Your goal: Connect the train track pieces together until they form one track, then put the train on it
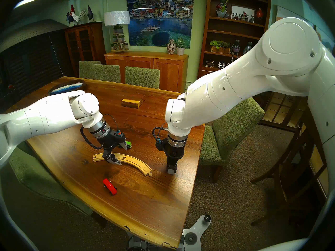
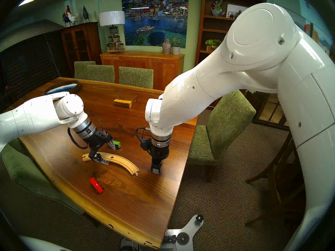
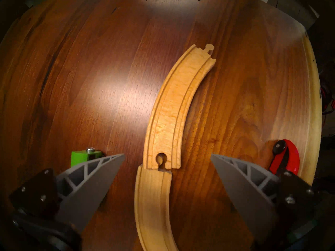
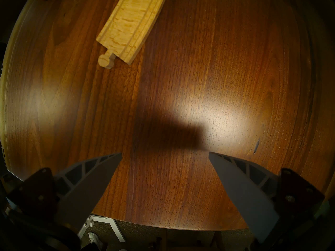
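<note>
Two pale curved train track pieces lie end to end as one arc [image 1: 135, 162] on the table. In the left wrist view the far piece [image 3: 174, 107] meets the near piece [image 3: 154, 200] at a seam, slightly out of line, and the far piece's round socket [image 3: 161, 157] looks empty. My left gripper [image 1: 121, 153] hangs open just above that seam, one finger on each side of the track, holding nothing. The green car [image 1: 128, 144] stands behind its far finger. The red car [image 1: 109, 186] lies nearer me. My right gripper [image 1: 172, 170] is open over bare wood, right of the track's peg end [image 4: 106, 61].
A yellow-brown wooden block [image 1: 133, 101] sits mid-table, and a dark oval dish [image 1: 67, 86] at the far left. The table's right edge [image 1: 196, 165] is close to my right gripper, with a green chair [image 1: 232, 132] beyond it. More chairs line the far side.
</note>
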You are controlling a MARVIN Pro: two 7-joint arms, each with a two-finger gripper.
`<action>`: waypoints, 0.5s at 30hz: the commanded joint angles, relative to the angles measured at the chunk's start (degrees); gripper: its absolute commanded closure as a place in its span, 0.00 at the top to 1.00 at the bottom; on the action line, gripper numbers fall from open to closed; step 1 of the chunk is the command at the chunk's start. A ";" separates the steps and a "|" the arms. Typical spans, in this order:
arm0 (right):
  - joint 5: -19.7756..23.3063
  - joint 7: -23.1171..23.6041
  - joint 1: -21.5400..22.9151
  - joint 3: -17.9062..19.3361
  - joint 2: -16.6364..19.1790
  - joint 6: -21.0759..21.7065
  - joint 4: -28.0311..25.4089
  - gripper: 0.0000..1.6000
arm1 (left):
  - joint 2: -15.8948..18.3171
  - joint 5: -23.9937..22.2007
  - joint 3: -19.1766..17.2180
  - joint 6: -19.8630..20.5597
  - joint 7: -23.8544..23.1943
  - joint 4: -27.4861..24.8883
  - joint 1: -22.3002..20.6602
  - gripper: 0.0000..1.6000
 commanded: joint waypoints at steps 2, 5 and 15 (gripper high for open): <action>0.12 0.07 1.20 0.44 0.31 0.02 0.32 1.00 | 3.71 2.52 -0.60 -0.91 -2.35 1.30 -3.63 1.00; 0.13 0.07 1.22 0.44 0.31 0.03 0.31 1.00 | 4.09 3.19 -0.55 -1.23 -2.49 2.60 -3.28 1.00; 0.14 0.07 1.25 0.46 0.34 0.04 0.27 1.00 | 2.30 2.03 -0.96 -2.28 -0.73 10.42 -0.61 1.00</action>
